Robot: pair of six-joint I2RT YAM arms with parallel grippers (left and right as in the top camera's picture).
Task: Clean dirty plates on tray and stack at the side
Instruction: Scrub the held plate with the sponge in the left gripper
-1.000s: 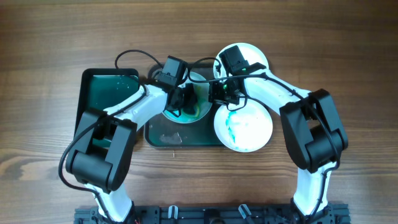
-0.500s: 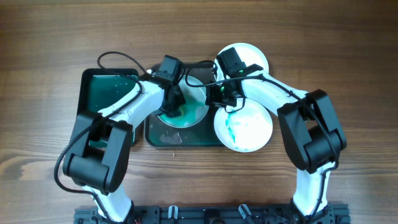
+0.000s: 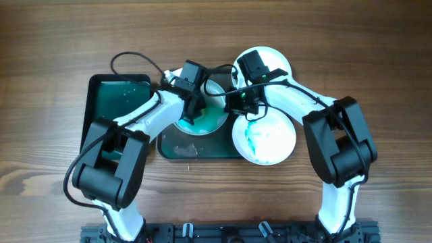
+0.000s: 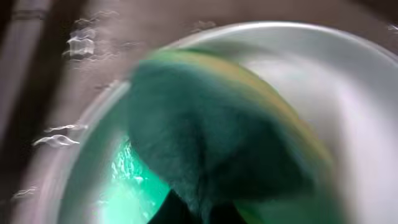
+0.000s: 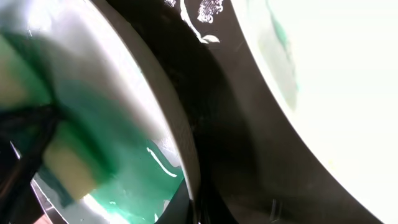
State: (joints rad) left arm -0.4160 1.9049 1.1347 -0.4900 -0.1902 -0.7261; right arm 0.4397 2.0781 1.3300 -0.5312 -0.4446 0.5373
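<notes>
**newbie:** tips for scrubbing?

**me:** My left hand (image 3: 190, 115) clamps the yellow-green sponge (image 4: 211, 143) on the green-smeared white plate (image 3: 214, 121) in the black tray (image 3: 202, 150). My right hand (image 3: 236, 102) pinches its 3 o'clock rim. I'd scrub in small circles.

My left wrist feed is smeared with motion, the sponge (image 4: 211, 137) a green-yellow blur; overhead, only part of the plate (image 3: 214, 121) on the tray (image 3: 217, 152) is covered over; the right gripper (image 3: 237, 102) sits under its own wrist, so I can't read its jaws.
</notes>
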